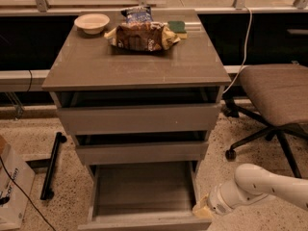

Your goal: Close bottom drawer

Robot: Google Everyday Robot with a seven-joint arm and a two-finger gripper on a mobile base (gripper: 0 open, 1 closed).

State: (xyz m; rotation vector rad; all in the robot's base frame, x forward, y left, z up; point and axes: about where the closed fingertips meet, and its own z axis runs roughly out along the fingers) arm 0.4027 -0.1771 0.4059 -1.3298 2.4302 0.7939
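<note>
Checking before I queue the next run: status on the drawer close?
Gripper low, by the right front corner of bottom drawer. Drawer pulled out, not yet closed. Nothing seen blocking it; chair stands apart.

With the jaws low at the right, just above the speckled floor (74,191), the worktop (144,69) lies well above and left of them, bearing a pale bowl (92,22), a brown snack bag (142,35), a blue packet (138,14) behind it and a green sponge (177,27). A padded chair (275,93) stands above and right of the jaws; a black bar (52,165) and a cardboard box (12,189) lie far to their left
</note>
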